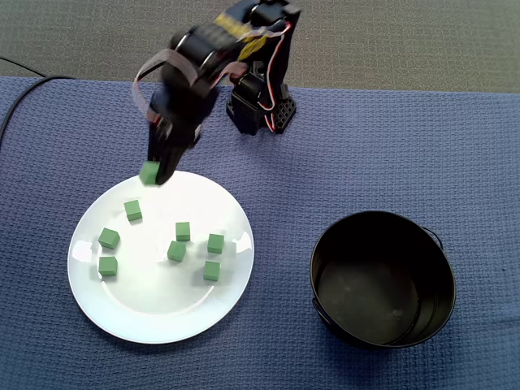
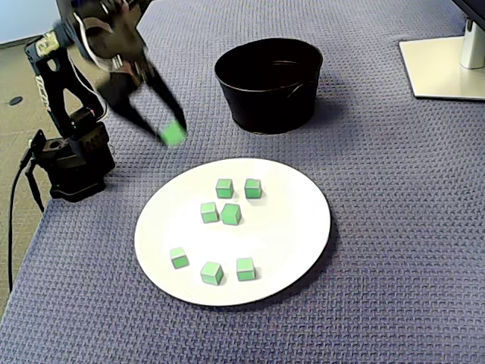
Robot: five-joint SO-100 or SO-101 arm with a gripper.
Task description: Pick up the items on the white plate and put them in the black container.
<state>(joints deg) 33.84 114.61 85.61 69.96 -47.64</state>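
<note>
The plate (image 1: 154, 313) looks smooth and shiny. The blue cloth (image 1: 422, 154) is bumpy and woven. The black pot (image 2: 261, 102) looks dull. The cubes (image 1: 183, 231) look dull too.

I watch from the remote console as the bench (image 1: 455, 146), draped in a blue waffle-weave cloth (image 2: 394, 288), carries its load. The white plate (image 1: 154, 317) lies flat at the left of a fixed view. The black container (image 1: 445, 284) stands upright and open-mouthed well apart to its right. The arm's base (image 1: 264, 110) stands at the far edge behind them. A thin black cable (image 1: 16, 101) crosses the cloth's top-left corner. In a fixed view from the plate's side, a flat white stand foot (image 2: 443, 68) rests at the top right, beyond the container.
</note>
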